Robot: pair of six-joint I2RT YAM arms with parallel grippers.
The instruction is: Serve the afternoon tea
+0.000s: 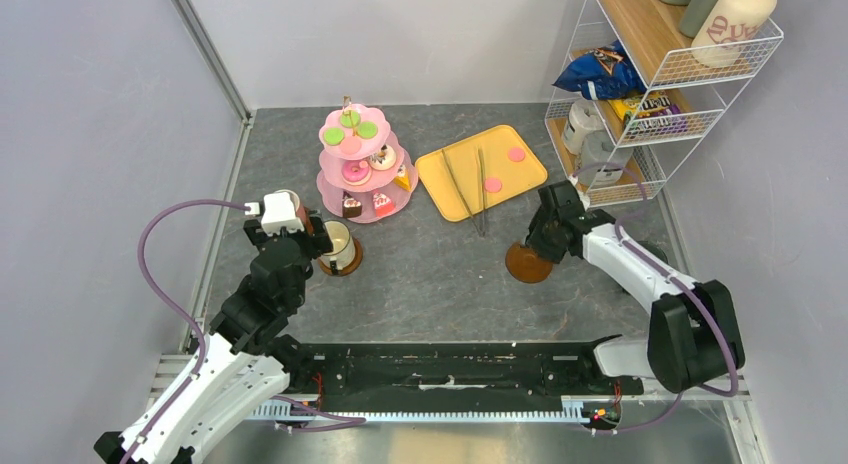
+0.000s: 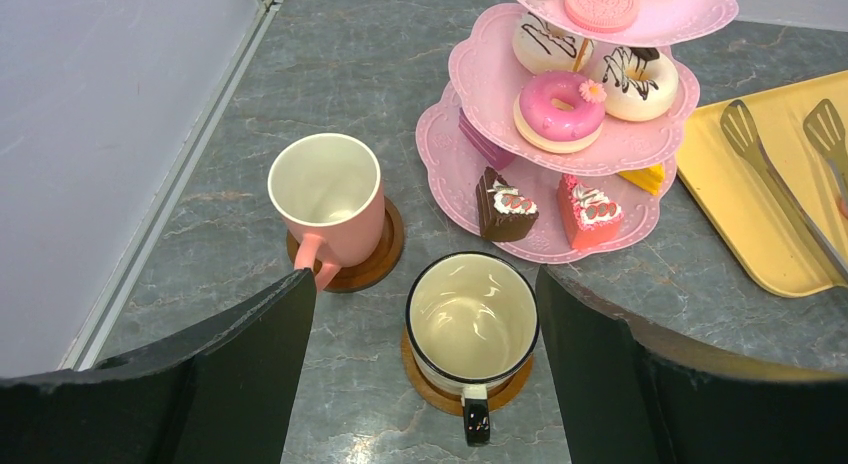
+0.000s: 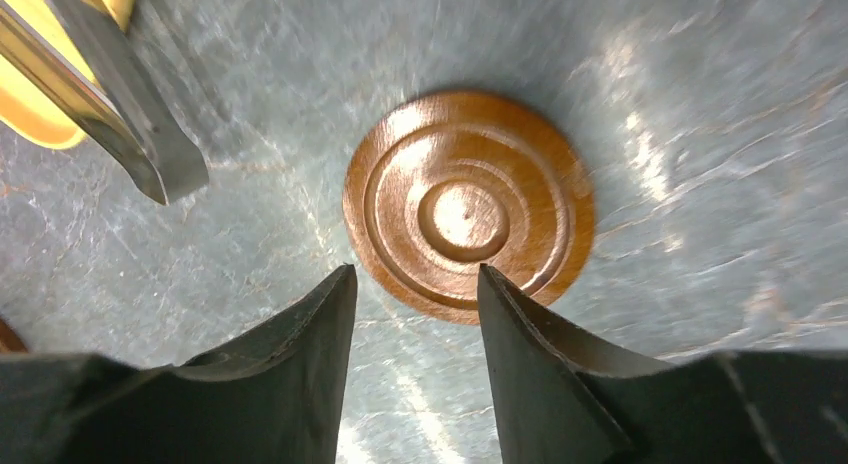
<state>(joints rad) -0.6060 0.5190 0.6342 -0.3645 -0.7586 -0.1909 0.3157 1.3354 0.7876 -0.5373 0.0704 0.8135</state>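
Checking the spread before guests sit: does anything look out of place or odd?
One brown saucer lies bare by the right gripper, while the pink mug and white mug each sit on one. Two pink macarons lie loose on the yellow tray, off the stand. Nothing looks spilled.

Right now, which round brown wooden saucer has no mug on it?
The bare saucer by the right fingers; the other two carry a pink mug and a white mug.

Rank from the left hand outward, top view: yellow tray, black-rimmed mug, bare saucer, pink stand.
1. Black-rimmed mug, right at the left hand.
2. Pink stand, just behind.
3. Yellow tray, centre back.
4. Bare saucer, under the right hand.
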